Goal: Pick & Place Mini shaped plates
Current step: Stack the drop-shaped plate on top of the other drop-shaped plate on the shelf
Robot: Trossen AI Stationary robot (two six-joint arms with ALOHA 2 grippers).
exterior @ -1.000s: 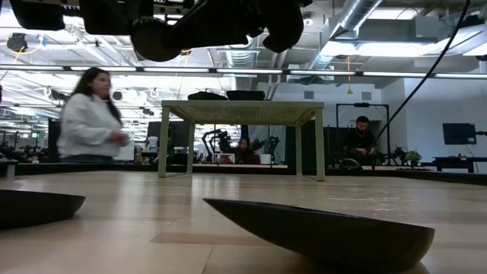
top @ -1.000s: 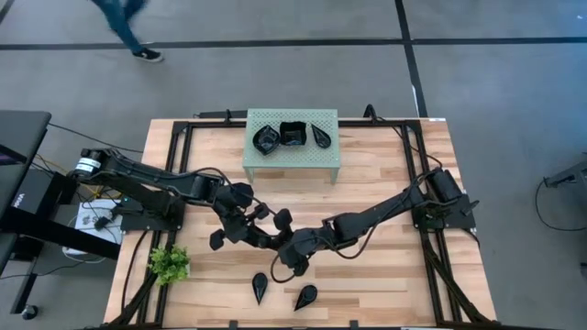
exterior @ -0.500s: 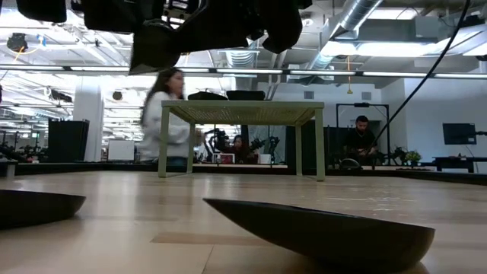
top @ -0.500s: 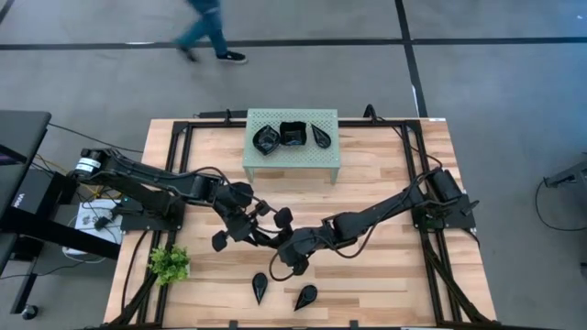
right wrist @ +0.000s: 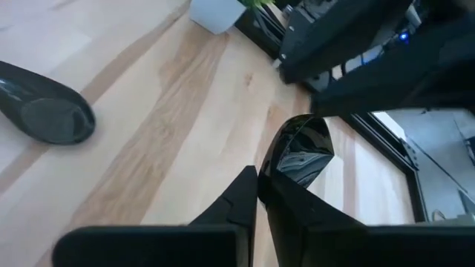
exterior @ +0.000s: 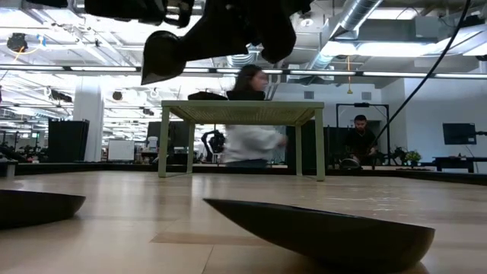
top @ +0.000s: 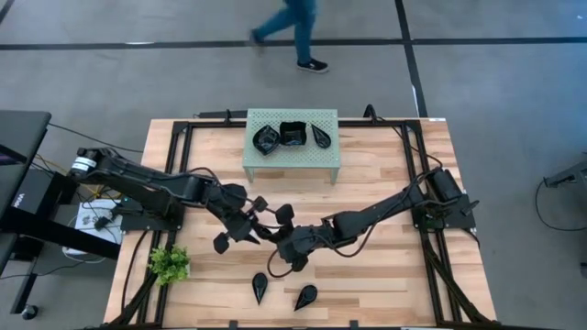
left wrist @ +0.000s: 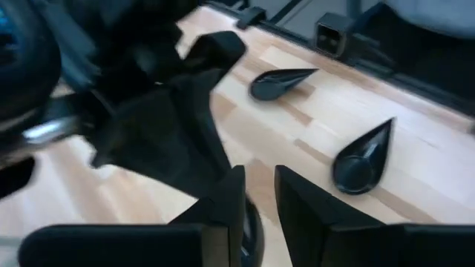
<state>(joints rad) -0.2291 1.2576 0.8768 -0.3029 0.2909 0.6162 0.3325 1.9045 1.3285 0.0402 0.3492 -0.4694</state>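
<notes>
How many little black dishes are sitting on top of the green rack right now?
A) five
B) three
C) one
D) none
B: the view from above shows three black dishes side by side on the green rack: a left dish, a middle dish and a right dish.

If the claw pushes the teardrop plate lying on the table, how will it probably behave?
The teardrop plate looks glossy, so it would probably slide easily on the smooth wooden table. Its underside seems rounded in the low view, so it may rock or spin. It appears stiff, perhaps brittle.
</notes>
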